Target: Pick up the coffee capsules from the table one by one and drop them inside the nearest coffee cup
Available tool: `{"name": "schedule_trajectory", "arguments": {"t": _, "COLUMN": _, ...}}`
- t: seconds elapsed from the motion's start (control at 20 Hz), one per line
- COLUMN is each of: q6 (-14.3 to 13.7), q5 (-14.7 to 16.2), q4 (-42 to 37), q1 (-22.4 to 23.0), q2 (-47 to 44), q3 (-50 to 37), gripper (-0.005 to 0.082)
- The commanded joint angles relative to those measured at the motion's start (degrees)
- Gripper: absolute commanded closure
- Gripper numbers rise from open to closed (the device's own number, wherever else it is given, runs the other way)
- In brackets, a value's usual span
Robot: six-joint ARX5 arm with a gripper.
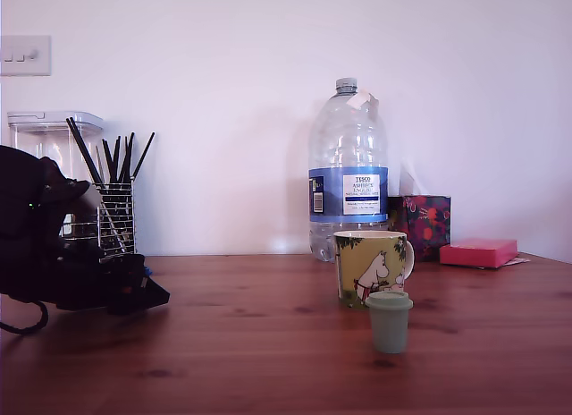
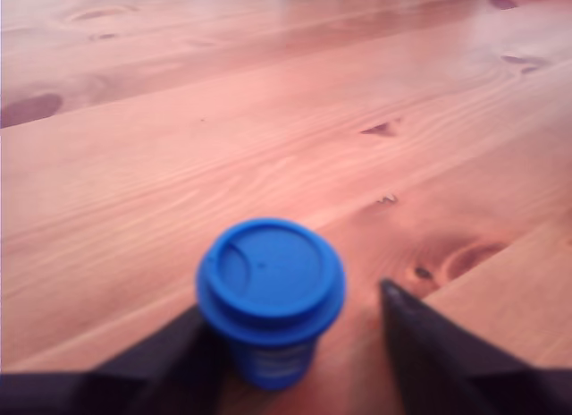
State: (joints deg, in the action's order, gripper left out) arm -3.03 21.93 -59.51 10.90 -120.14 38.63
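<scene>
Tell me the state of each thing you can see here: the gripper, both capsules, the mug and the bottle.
blue capsule: upright on the table, not clamped yet.
gripper: open, a finger on each side of the blue capsule.
mug: upright, inside hidden.
green capsule: upright on the table, in front of the mug.
water bottle: upright, cap on.

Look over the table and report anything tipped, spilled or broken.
Nothing stands out. In the exterior view the green capsule stands upright just in front of the upright mug. The blue capsule stands upright between the fingers of the open tool. The table shows no spill.
</scene>
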Motion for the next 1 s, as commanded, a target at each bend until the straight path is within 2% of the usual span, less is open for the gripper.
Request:
{"name": "schedule_trajectory", "arguments": {"t": 0.0, "q6": -0.44, "q5": 0.28, "q4": 0.15, "q1": 0.26, "q2": -1.38, "q3": -0.74, "gripper": 0.0671}}
{"name": "schedule_trajectory", "arguments": {"t": 0.4, "q6": -0.42, "q5": 0.42, "q4": 1.33, "q1": 0.83, "q2": -0.09, "q3": -0.74, "gripper": 0.0677}}
{"name": "schedule_trajectory", "arguments": {"t": 0.5, "q6": -0.42, "q5": 2.16, "q4": 2.64, "q1": 1.84, "q2": 2.64, "q3": -0.72, "gripper": 0.0677}}
{"name": "schedule_trajectory", "arguments": {"t": 0.7, "q6": -0.42, "q5": 3.85, "q4": 6.51, "q1": 5.09, "q2": 11.32, "q3": -0.72, "gripper": 0.0677}}
{"name": "schedule_trajectory", "arguments": {"t": 0.95, "q6": -0.42, "q5": 4.63, "q4": 10.86, "q1": 12.17, "q2": 21.27, "q3": 0.31, "gripper": 0.0677}}
